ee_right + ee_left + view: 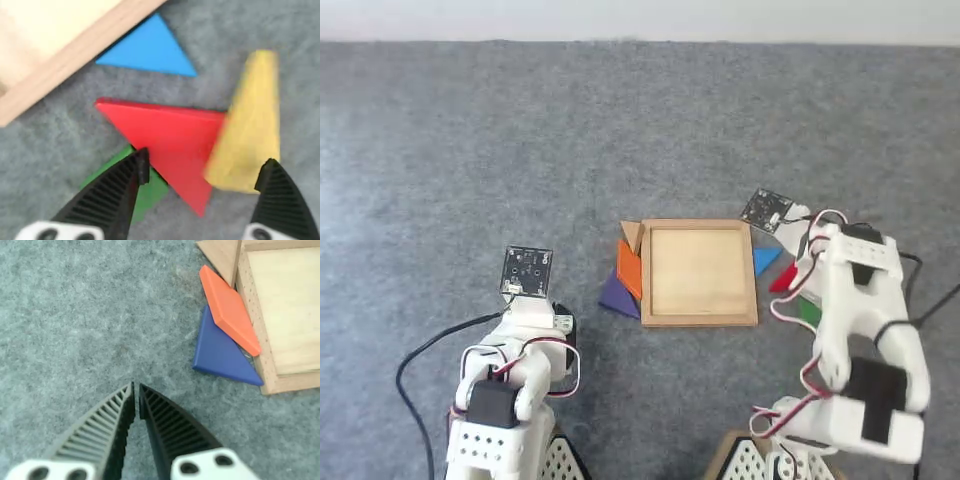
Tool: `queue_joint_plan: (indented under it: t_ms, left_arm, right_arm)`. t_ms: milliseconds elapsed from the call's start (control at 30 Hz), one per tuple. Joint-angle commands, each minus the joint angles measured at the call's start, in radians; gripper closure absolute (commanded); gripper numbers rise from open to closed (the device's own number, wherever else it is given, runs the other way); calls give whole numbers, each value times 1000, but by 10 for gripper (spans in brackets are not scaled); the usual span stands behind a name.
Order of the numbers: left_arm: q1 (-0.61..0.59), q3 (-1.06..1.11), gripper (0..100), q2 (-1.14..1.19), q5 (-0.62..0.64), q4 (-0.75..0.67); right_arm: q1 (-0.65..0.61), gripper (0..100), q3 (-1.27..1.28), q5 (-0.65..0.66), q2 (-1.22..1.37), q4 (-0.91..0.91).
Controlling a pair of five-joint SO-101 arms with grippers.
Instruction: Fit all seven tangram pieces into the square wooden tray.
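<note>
The square wooden tray (699, 316) lies mid-table with nothing inside it. Against its left side lie an orange piece (628, 268), a dark blue triangle (616, 296) and a natural wood triangle (632, 233). On its right lie a light blue triangle (765, 260), a red triangle (170, 135), a green piece (145, 192) and a yellow piece (252, 125). My right gripper (205, 172) is open, straddling the red triangle's tip and the yellow piece's end. My left gripper (136, 395) is shut over bare carpet, short of the dark blue triangle (220, 352) and orange piece (230, 310).
Grey carpet covers the table. Both arm bases stand at the near edge, with cables (420, 360) trailing by the left one. The far half of the table is bare carpet.
</note>
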Motion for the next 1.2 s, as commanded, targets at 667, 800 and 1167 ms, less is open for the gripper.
queue_joint_plan:
  t_ms: [667, 800, 1167]
  left_arm:
    - [-5, -12, 986, -20, -6, 6]
    - [-5, -12, 986, -20, -6, 6]
    - [-5, -12, 986, -20, -6, 6]
  right_arm:
    - [74, 751, -381, 12, 341, 10]
    - [70, 833, -405, 12, 349, 10]
    - [76, 961, -431, -46, 341, 10]
